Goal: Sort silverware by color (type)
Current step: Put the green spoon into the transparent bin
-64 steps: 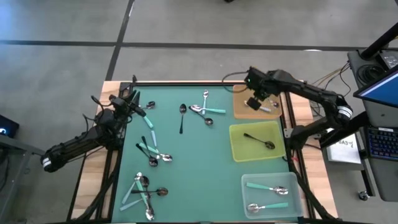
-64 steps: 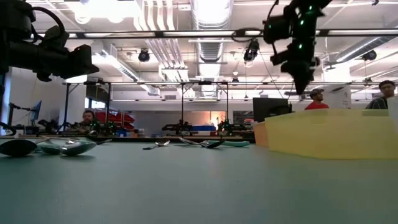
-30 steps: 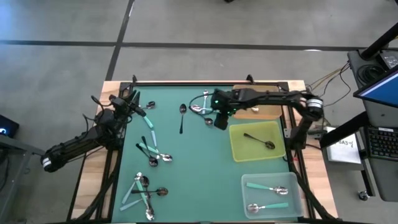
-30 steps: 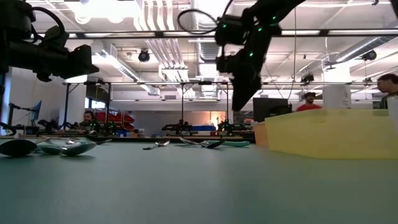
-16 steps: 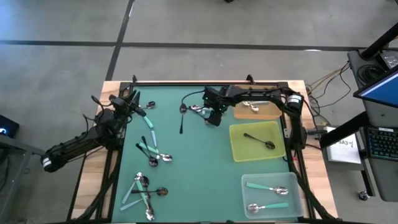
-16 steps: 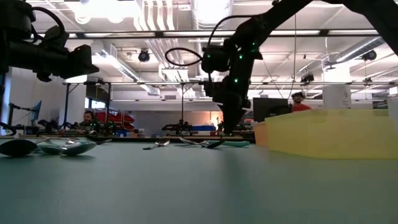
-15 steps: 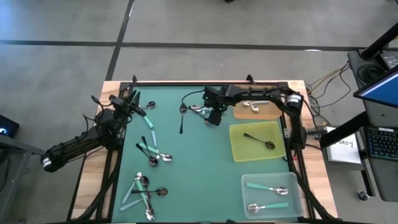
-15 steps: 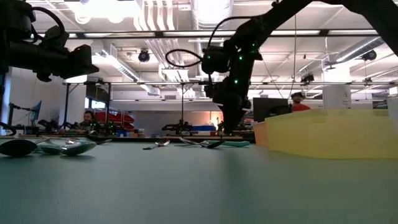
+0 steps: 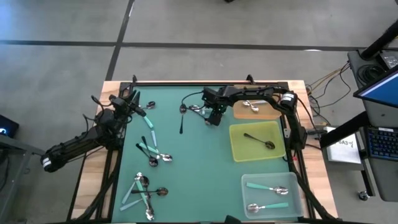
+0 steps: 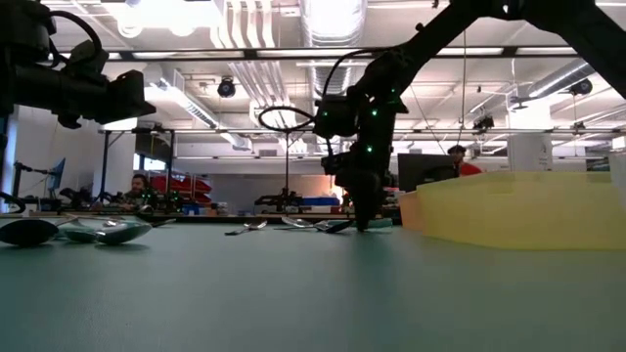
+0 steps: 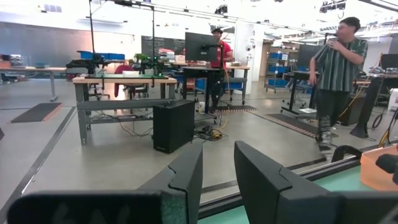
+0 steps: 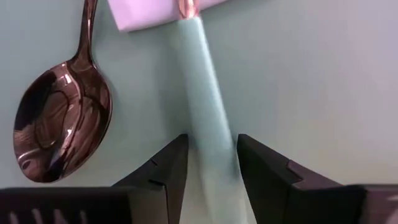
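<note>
My right gripper (image 9: 214, 118) is down at the table among a small cluster of spoons (image 9: 199, 109) near the far edge. In the right wrist view it (image 12: 211, 171) is open, one finger on each side of a teal spoon handle (image 12: 202, 93) lying flat on the mat. A shiny dark spoon (image 12: 62, 124) lies beside that handle. In the low view its fingertips (image 10: 362, 223) reach the table surface. My left gripper (image 9: 132, 99) waits open above the far left corner (image 11: 217, 180). My right gripper comes from above, pointing down, with its fingers (image 12: 165, 171) across the teal handle (image 12: 208, 146). The handle fills most of the gap between them and lies flat on the mat. Whether the fingers touch it, I cannot tell.
A tan tray (image 9: 270, 112) holds two silver spoons, a yellow tray (image 9: 236, 140) a black spoon, a clear tray (image 9: 249, 186) two teal spoons. A black spoon (image 9: 181, 118) lies left of the right gripper. More spoons lie at the left (image 9: 152, 152) and near left (image 9: 143, 190).
My right gripper has moved a little toward the table's left edge and come down from well above the mat to the table surface, ending over the teal-handled spoon in the far cluster. The spoons have stayed in place.
</note>
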You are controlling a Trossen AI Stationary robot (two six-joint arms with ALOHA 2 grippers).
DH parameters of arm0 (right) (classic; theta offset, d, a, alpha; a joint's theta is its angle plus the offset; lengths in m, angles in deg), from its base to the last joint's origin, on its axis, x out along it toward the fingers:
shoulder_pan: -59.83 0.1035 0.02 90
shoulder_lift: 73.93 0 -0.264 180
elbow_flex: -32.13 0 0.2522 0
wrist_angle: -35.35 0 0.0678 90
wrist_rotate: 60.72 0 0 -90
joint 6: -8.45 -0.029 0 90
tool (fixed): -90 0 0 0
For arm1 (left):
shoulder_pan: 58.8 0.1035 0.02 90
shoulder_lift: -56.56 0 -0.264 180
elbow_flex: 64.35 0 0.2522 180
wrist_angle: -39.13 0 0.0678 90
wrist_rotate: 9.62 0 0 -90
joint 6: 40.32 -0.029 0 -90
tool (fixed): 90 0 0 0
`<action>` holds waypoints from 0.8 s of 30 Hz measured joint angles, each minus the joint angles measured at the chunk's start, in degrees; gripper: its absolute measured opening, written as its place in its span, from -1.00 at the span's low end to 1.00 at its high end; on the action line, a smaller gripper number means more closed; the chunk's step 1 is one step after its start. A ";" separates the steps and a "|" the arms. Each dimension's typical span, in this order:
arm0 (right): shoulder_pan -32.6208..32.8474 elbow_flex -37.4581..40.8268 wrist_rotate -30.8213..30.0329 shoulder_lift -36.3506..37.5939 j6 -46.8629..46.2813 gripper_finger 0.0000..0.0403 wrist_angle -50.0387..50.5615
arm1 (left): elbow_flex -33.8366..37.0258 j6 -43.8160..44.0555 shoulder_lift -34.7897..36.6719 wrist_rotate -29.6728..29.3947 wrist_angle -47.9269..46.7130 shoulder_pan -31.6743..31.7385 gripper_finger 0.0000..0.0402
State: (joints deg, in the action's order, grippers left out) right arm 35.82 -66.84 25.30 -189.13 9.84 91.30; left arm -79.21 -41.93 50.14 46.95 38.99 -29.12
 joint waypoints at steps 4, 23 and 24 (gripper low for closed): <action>0.00 0.14 0.03 0.42 -0.26 -0.45 -0.32 | 0.00 0.00 0.02 0.00 0.00 0.00 -0.62; 6.61 0.67 5.62 17.77 -8.57 -0.76 12.22 | 0.02 0.00 -0.02 -0.02 -0.02 0.02 -0.62; 8.46 1.21 6.26 19.76 -10.03 -0.76 12.64 | 0.02 0.01 -0.01 -0.02 0.00 0.01 -0.62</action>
State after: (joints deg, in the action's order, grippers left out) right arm 44.27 -65.62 31.56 -169.37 -0.19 103.94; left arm -79.19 -41.92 50.13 46.93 38.99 -29.12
